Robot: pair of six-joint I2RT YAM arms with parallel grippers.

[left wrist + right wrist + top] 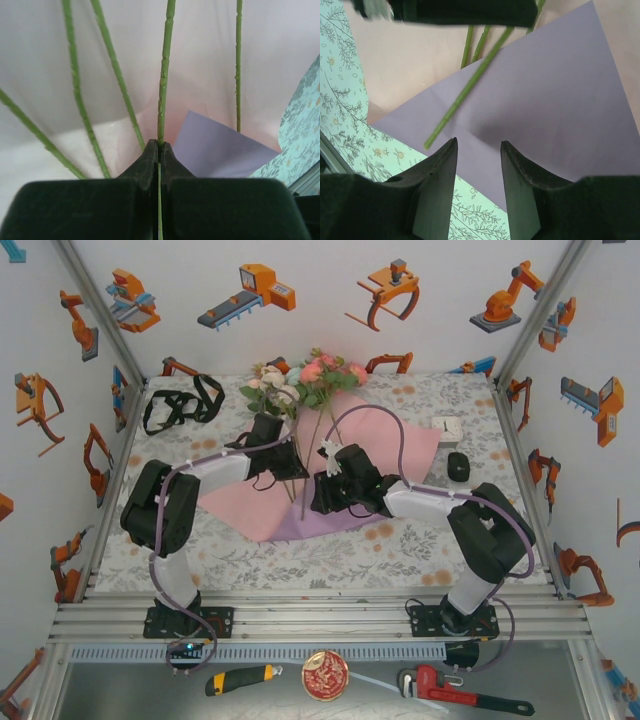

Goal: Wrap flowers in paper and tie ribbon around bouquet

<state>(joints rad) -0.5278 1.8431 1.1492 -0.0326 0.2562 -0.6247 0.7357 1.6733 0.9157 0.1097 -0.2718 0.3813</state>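
**Left gripper clamped on a stem over the paper**

We found the paper (385, 435) lying flat on the flowered tablecloth (300, 560), its pink side up and its near corner folded over to show lilac. The flowers (305, 380) lay on the paper, with the blooms and leaves past its far edge and the long stems running back across the pink sheet toward the lilac fold.

The left gripper (285, 468) sat over the middle of the paper. In its wrist view the left gripper (158, 145) had its fingers pressed together on one stem (164, 80), which ran between them, while the other stems fanned out free over the pink surface on either side.

The right gripper (322, 502) was over the near part of the paper. From its wrist camera we saw the right gripper (477, 145) with its fingers apart and nothing between them, above the lilac fold of the paper (545, 100), across which one stem lay.

The ribbon (183, 405) lay in a loose black heap on the cloth, well apart from the paper, off its far left corner.
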